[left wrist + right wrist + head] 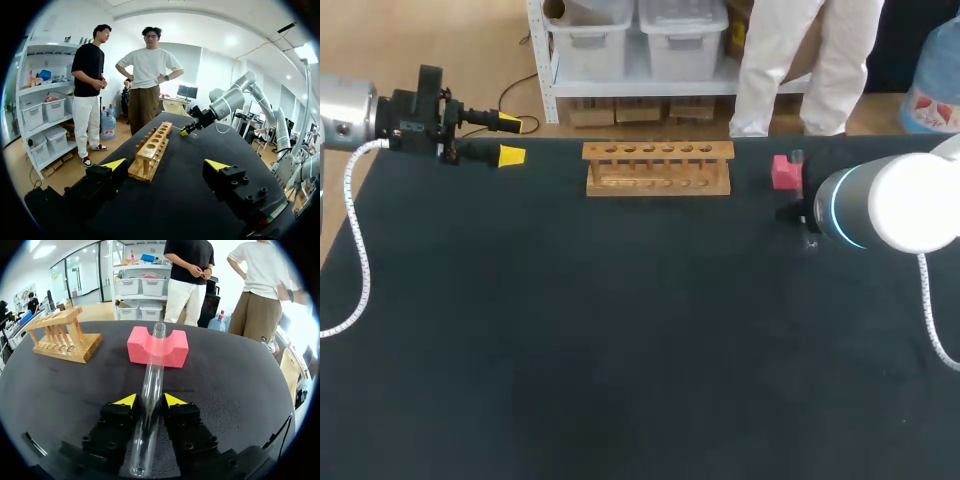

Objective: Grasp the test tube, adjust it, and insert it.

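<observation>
Right wrist view: right gripper (150, 401) clamps tube (155, 357), propped on foam (177, 350) for access; left gripper (510, 140) spread, idle; rack (658, 168) awaits.

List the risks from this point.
The glass test tube is shut lengthwise in the right gripper, its far end at the pink foam block; it may slip or pivot when lifted. The wooden rack has narrow-looking holes: a tilted tube could catch the top and knock it over.
</observation>
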Available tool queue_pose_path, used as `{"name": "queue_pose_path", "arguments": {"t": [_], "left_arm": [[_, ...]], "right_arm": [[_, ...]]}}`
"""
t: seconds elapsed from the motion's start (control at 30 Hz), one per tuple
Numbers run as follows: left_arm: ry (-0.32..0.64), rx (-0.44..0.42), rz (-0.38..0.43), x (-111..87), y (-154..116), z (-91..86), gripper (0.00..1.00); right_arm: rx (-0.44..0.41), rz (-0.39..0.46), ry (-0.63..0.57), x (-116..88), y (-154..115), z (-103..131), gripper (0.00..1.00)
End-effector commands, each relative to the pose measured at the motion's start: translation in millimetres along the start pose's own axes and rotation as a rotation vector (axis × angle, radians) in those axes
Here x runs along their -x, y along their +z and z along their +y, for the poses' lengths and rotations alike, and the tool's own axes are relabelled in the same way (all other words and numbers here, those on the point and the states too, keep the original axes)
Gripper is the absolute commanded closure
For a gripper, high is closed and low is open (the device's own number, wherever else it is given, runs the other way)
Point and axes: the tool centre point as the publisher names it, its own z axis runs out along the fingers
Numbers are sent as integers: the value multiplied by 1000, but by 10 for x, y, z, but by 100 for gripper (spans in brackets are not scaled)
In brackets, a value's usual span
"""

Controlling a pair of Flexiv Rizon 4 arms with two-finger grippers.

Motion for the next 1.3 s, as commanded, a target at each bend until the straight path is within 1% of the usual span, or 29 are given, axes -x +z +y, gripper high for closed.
{"name": "queue_pose_path", "arguments": {"t": [0.03,0.23,0.47,0.8,1.03,1.3], "left_arm": [[2,0,-2,-10,-3,0,0],[2,0,-2,-10,-3,0,0],[2,0,-2,-10,-3,0,0],[2,0,-2,-10,-3,0,0],[2,0,-2,-10,-3,0,0],[2,0,-2,-10,-3,0,0]], "right_arm": [[-8,8,1,-6,-11,10,82],[-17,18,6,-19,-13,10,100],[-47,17,20,8,-47,2,100],[-87,-16,36,173,-229,59,100],[-123,-35,61,300,-418,184,100],[-154,-78,88,481,-603,398,100]]}}
